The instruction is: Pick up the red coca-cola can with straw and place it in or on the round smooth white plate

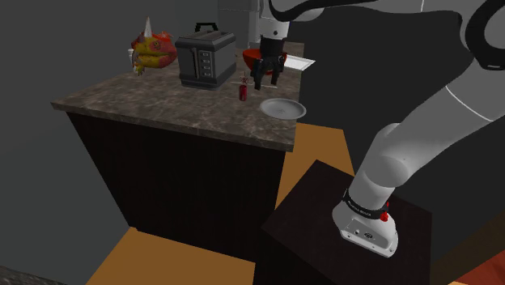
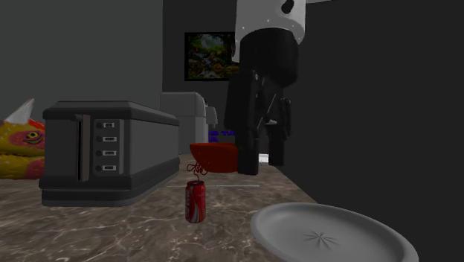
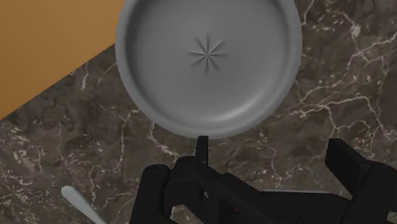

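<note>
Counter (image 1: pixel 146 109) comes first: a dark marbled top, with orange floor showing just past its edge. The grey boxy appliance (image 1: pixel 206 58) stands at the back, and it's the bulkiest thing on here. There's also the grey-white round plate (image 3: pixel 210 63), which is completely empty and sits close to that counter edge. Behind my fingers is a red bowl (image 2: pixel 216 156), and I can't tell what's inside it, if anything. My gripper (image 2: pixel 262 165) hangs above the counter with its jaws spread wide and nothing between them. Smallest of all is the red can (image 2: pixel 195 201), upright with its thin straw sticking out of the top. It stands between the appliance and the plate, near the plate but not touching it, and off to the side of my fingers.

Now the worries. The can is slim, so a finger coming in off-centre could tip it over, and I reckon a tipped can would roll towards the edge. The straw could snag on a finger as I come down. A heavy set-down could also shove the plate towards the drop.
</note>
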Controlling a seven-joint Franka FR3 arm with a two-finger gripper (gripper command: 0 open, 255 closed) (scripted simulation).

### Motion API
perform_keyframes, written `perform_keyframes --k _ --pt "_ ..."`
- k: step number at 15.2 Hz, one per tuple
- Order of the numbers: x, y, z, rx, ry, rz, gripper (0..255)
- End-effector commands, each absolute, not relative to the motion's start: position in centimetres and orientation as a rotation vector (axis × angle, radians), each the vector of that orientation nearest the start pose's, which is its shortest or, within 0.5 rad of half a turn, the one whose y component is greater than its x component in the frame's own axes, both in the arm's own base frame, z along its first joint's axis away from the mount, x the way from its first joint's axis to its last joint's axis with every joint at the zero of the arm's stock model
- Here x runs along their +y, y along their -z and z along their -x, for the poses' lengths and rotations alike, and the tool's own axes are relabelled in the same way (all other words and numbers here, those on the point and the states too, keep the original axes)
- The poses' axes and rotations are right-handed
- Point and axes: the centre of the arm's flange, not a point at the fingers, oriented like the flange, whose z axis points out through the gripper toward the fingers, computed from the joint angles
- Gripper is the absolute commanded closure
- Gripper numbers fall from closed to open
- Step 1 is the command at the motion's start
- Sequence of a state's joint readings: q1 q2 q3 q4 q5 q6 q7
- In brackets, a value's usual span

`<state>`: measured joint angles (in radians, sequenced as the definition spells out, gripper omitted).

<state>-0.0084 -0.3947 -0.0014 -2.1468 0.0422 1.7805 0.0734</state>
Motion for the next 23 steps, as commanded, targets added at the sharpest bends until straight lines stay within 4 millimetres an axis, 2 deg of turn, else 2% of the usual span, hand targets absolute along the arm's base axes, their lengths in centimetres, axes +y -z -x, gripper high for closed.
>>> perform_keyframes --k 1,8,9,17,23 --pt "-0.3 -56.9 -46.3 0.147 0.071 3.097 0" --pt "-1.4 -57.7 -54.5 0.165 0.165 3.103 0" --pt "-1.5 -57.7 -55.1 0.166 0.172 3.104 0" --pt "-1.4 -53.8 -55.6 0.166 0.172 3.104 0" --pt "-1.4 -53.8 -55.6 0.166 0.172 3.104 0"
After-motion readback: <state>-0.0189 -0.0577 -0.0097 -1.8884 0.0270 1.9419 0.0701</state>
